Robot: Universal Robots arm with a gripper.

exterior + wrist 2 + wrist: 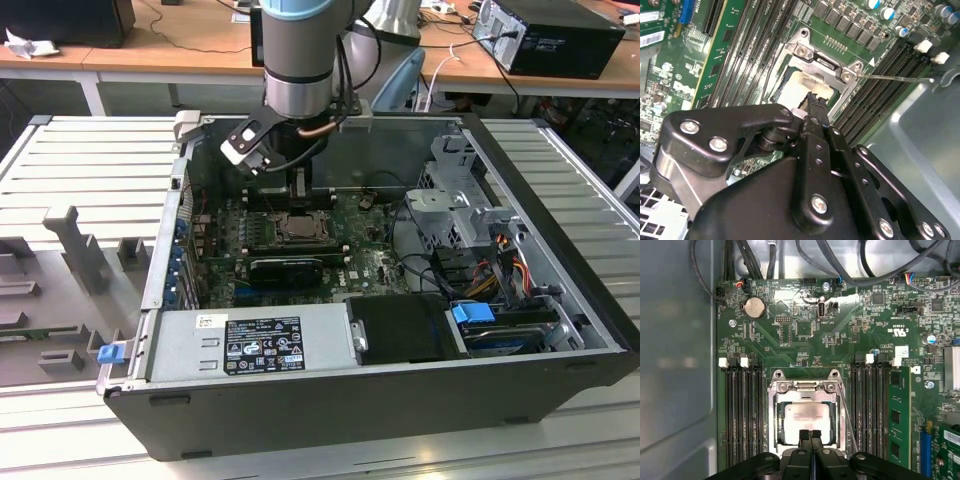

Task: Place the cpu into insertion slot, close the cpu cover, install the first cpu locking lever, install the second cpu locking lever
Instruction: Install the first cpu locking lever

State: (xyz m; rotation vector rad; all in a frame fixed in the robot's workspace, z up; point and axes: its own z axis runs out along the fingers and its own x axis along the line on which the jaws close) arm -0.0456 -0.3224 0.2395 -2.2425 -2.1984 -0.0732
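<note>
1 gripper, seemingly pinched together, sits at 1 edge of the cpu.

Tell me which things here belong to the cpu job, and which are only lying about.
Job: cpu, cover, lever, hand.
Lying about: coin battery, memory stick, power supply.

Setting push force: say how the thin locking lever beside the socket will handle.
The locking lever is a thin wire rod, so probably springy rather than stiff. Its smooth bare metal may slip off a push.
</note>
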